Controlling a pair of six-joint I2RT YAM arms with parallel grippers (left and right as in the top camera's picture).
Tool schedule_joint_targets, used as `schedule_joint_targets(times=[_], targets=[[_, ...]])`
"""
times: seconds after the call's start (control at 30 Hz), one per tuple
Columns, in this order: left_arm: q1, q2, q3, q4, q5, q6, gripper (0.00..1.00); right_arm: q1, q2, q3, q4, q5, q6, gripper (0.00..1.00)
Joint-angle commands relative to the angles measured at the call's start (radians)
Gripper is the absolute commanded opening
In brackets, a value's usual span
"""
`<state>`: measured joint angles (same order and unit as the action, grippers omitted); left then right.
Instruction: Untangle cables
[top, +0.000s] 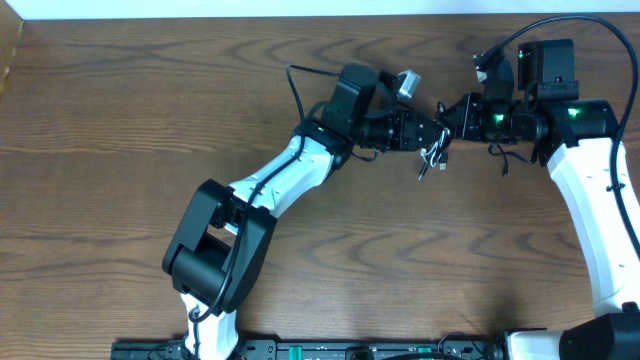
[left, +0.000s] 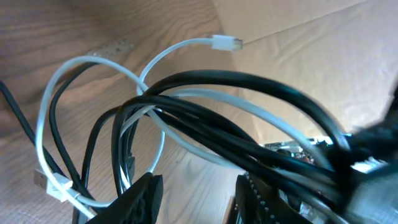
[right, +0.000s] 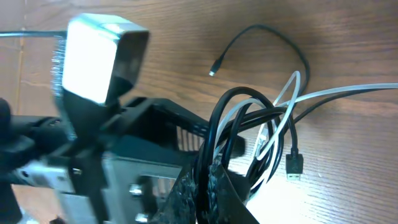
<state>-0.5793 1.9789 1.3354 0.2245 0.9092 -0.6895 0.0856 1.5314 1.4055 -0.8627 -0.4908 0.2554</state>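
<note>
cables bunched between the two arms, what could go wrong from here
1. The right pincer is clamped on the black cable where it loops with the white cable; pulling away could tighten the tangle rather than loosen it.
2. The left pincer has its jaws apart with strands crossing between them, so loops may snag on it.

No word, brand, number or sign can be read in any of the three views. At 6 o'clock in the overhead view, the dark rail (top: 330, 350) along the edge of the bench carries small pale marks, too small to read. At 4 o'clock in the left wrist view, a circuit board (left: 292, 148) shows only blurred specks.
</note>
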Motion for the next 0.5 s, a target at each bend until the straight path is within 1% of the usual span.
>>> schedule_joint_targets(times=[0.0,0.07,0.13,0.17,0.2,0.37,0.47], targets=[[-0.036,0.002,-0.003,-0.014,-0.116,-0.042,0.38,0.005,-0.001,0.005,0.005,-0.039,-0.009,0.01],[-0.044,0.002,-0.003,-0.024,-0.169,-0.042,0.32,0.005,-0.001,0.005,0.004,-0.039,-0.009,0.01],[-0.044,0.002,-0.003,-0.040,-0.207,-0.042,0.21,0.005,-0.001,0.005,0.005,-0.026,-0.008,0.01],[-0.042,0.002,-0.003,-0.051,-0.222,-0.042,0.13,0.005,-0.001,0.005,0.003,-0.002,0.003,0.01],[-0.039,0.002,-0.003,-0.060,-0.226,-0.042,0.08,0.005,-0.001,0.005,0.000,0.032,0.021,0.01],[0.000,0.000,-0.003,-0.119,-0.221,-0.042,0.08,0.005,0.009,0.003,-0.020,0.264,0.119,0.01],[0.031,-0.008,-0.003,-0.171,-0.212,-0.040,0.07,0.005,0.034,-0.002,-0.019,0.350,0.142,0.01]])
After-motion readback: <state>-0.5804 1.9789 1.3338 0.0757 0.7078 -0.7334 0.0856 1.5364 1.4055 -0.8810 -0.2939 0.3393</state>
